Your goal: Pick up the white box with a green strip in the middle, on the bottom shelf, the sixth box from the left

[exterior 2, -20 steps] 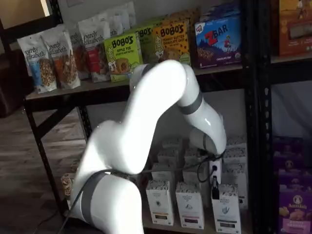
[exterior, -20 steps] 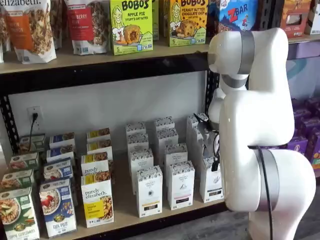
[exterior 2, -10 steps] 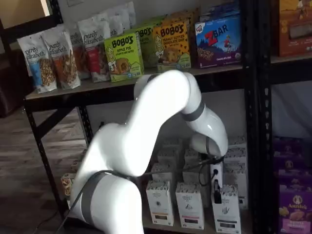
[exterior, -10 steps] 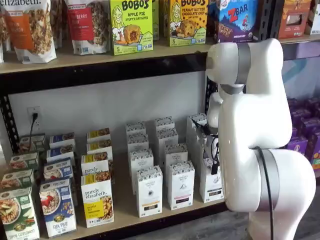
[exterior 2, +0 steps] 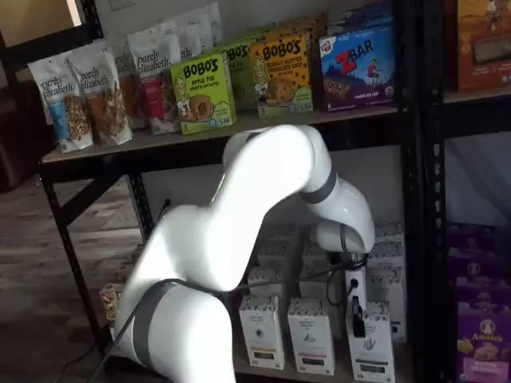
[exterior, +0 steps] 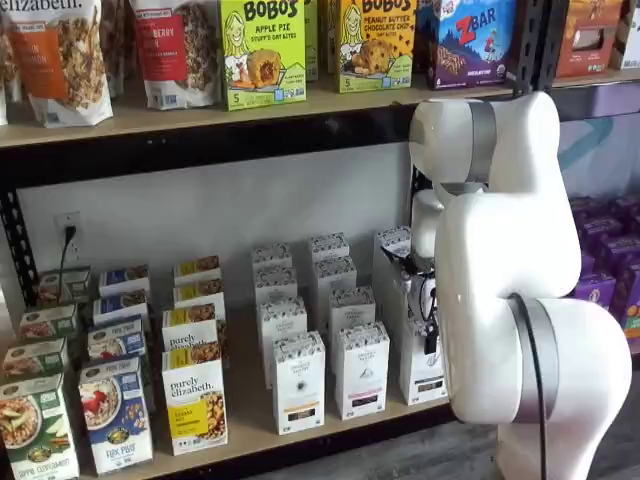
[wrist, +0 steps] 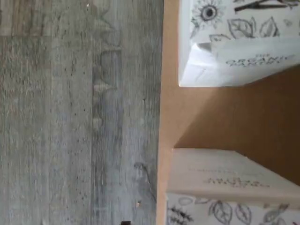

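The white box (exterior: 422, 372) stands at the front right of the bottom shelf (exterior: 250, 418), partly hidden by my white arm; it also shows in a shelf view (exterior 2: 372, 348). My gripper (exterior 2: 358, 315) hangs right over the box's top front edge, and only a black finger shows side-on there. In a shelf view the gripper (exterior: 430, 340) is again just one dark finger with a cable beside it. No gap between fingers shows. The wrist view shows the patterned tops of two white boxes (wrist: 239, 42) (wrist: 229, 187) on the tan shelf board (wrist: 225, 117).
More white cartons (exterior: 298, 382) (exterior: 362, 368) stand in rows to the left of the box. Purely elizabeth boxes (exterior: 195, 400) and blue cereal boxes (exterior: 115, 412) fill the shelf's left. A black upright (exterior 2: 415, 199) and purple boxes (exterior 2: 479, 335) are on the right. Grey floor (wrist: 79, 112) lies below.
My arm has sunk and the gripper has come down a little, closer to the top of the front right white box. The boxes have not moved.
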Robot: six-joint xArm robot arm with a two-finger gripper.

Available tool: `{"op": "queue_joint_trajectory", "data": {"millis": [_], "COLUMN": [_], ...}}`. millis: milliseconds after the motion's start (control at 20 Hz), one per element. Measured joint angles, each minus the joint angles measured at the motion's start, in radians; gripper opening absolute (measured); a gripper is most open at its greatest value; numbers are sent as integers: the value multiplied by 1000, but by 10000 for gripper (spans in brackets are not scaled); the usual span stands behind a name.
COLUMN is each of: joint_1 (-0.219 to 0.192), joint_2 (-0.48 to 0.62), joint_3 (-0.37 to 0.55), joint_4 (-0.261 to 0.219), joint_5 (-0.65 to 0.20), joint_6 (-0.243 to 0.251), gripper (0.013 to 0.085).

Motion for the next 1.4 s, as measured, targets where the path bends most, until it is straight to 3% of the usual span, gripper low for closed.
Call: {"op": "queue_joint_trajectory", "data": {"millis": [150,250,400,600,900,1200,1400], "joint_1": [0,0,0,-1,-5,-6,-6], "joint_2": [7,10,10,8,2,-6,-28], "joint_3": [-6,-11,-9,-5,2,9,54], "joint_4": [6,13,26,34,41,39,31], "joint_5": [-3,1,-4,-11,-18,-8,-44], "joint_6": [-5,-11,-23,-30,-39,-39,-32], "gripper": [850,770,730,610,610,450,450]}}
